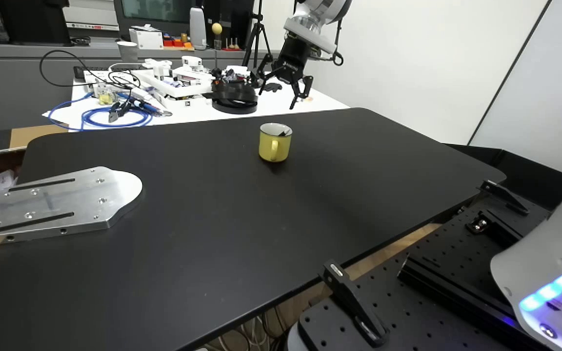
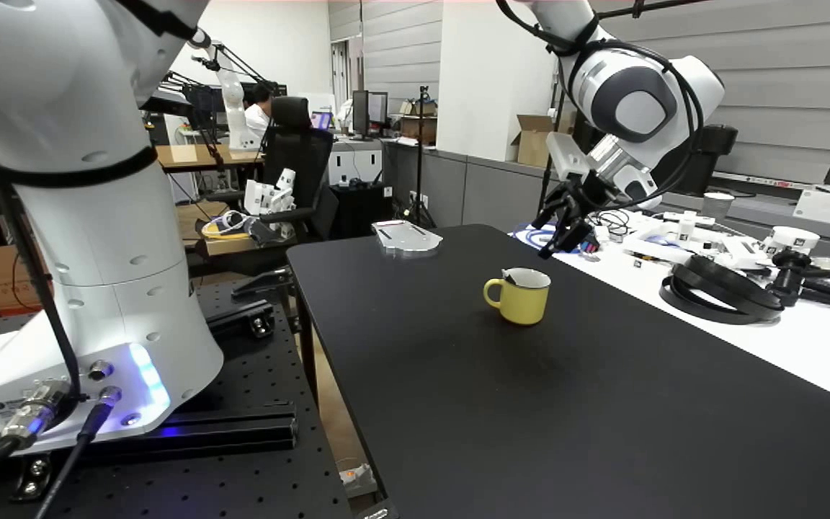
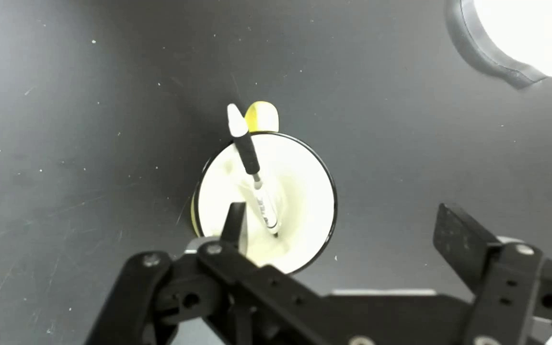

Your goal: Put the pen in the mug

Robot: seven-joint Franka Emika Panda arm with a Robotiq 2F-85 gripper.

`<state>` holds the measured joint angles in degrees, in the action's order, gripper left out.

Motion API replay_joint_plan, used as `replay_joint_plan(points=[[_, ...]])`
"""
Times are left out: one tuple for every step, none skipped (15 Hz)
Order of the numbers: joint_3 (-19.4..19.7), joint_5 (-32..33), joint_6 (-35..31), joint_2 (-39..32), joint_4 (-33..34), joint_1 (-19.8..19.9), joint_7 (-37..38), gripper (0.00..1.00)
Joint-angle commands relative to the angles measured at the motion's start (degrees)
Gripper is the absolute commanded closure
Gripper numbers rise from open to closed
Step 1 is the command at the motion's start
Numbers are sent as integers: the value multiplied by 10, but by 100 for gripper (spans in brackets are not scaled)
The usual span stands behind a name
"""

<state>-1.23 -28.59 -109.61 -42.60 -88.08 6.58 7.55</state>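
The yellow mug (image 1: 269, 148) stands upright on the black table; it also shows in an exterior view (image 2: 525, 303) and from above in the wrist view (image 3: 309, 191). The pen (image 3: 247, 155) stands leaning inside the mug. Its lower end is on the mug's floor, and its dark and whitish end sticks out over the rim near the handle. Only its tip shows in both exterior views (image 1: 283, 133) (image 2: 507, 277). My gripper (image 3: 340, 211) is open and empty above the mug, apart from it. It also shows in both exterior views (image 1: 278, 97) (image 2: 548, 236).
A silver metal plate (image 1: 66, 200) lies on the black table (image 1: 222, 234); it also shows in an exterior view (image 2: 408, 238). A white table behind holds a blue cable coil (image 1: 115, 124), a black round device (image 1: 234, 100) and several white parts. The robot base (image 2: 119, 324) stands beside the black table.
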Motion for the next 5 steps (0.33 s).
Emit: replay_joint_plan(points=[[-2, 3, 1, -1, 1, 2, 1, 0], [-2, 3, 1, -1, 1, 2, 0, 0], [-2, 3, 1, -1, 0, 2, 0, 0], [-2, 4, 1, -1, -1, 2, -1, 0], [-2, 4, 1, -1, -1, 2, -1, 0]])
